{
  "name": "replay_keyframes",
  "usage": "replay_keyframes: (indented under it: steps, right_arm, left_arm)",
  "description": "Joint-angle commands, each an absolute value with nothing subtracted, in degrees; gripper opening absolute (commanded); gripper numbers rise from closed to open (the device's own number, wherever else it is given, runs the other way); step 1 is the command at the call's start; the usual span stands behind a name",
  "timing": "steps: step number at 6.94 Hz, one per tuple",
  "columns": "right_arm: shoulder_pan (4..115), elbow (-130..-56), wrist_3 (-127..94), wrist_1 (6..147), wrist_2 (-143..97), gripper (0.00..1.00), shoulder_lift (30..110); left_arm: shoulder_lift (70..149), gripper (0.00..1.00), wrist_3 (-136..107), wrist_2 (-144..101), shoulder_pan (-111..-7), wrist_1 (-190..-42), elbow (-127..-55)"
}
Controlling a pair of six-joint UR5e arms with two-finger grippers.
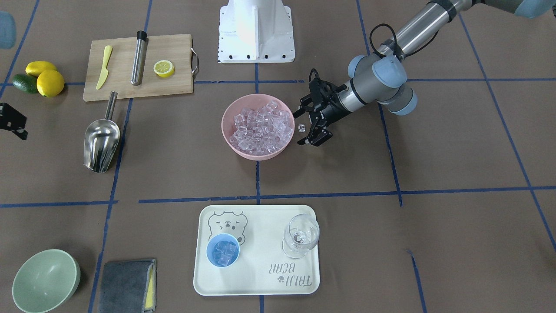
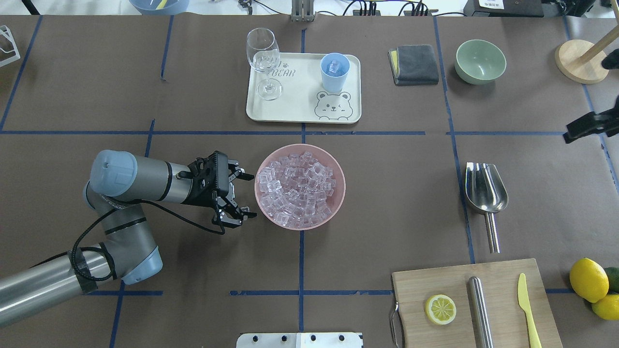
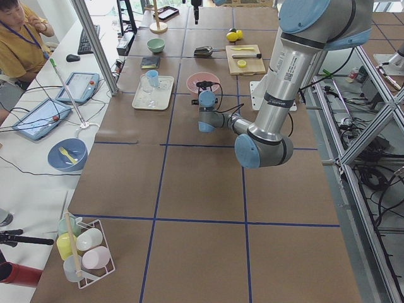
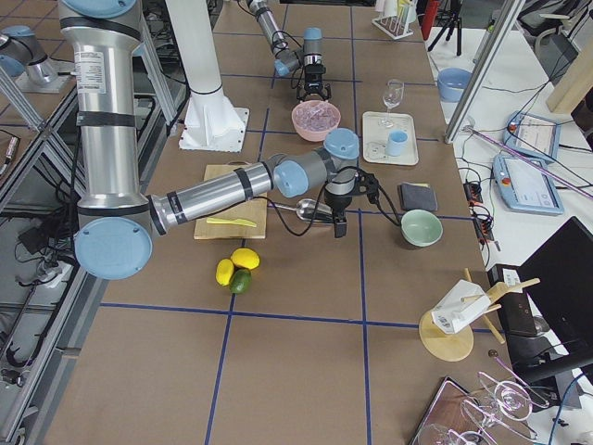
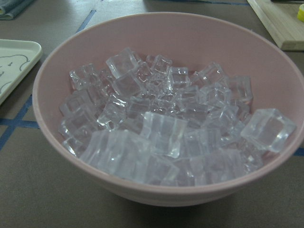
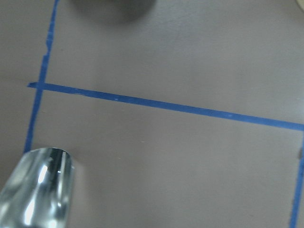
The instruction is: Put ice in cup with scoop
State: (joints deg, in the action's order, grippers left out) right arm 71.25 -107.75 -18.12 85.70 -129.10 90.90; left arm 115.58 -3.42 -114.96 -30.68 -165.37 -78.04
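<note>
Ice [image 5: 161, 133] — clear, glassy cubes — heaps the pink bowl [image 5: 156, 33] mid-table; a few sit in the light-blue cup [image 2: 334, 81] on the tray [image 2: 295, 104]. Left gripper [image 2: 249, 196], fingers apart, hangs just beside the bowl's rim. Scoop [image 2: 485, 191] lies well apart on open table. Right gripper [image 2: 587, 125] — cannot tell whether apart or together.

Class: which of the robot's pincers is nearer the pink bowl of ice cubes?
Left. The left pincer sits right beside the pink bowl; the right pincer is far off, beyond the scoop.

Left arm [image 2: 145, 181]: was silver tubing with pale-blue joint caps | cable [image 2: 77, 241]: was black | left gripper [image 2: 249, 195]: was black | base [image 1: 256, 30]: was white
</note>
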Motion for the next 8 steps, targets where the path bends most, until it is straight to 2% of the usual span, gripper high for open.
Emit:
replay_keyframes:
  steps: [1,3,5,8]
  right_arm:
    - [81.09,-106.44,-0.77,85.43,-132.54,1.00,98.22]
    - [87.43,-106.00,5.44,85.51,-132.45,1.00,104.12]
    - [87.63,-105.74,4.57,85.43,-132.45,1.00,104.33]
    - [87.63,-104.15,4.57,85.61,-135.35,1.00,102.93]
  left_arm:
    - [115.49,1.00,-3.43,-114.96,-30.76,-165.32,-78.05]
    - [114.79,1.00,-5.43,-115.05,-31.20,-164.89,-78.31]
    - [113.04,1.00,-7.91,-114.87,-35.04,-163.57,-79.19]
    - [110.92,1.00,-7.47,-116.70,-44.70,-142.38,-86.29]
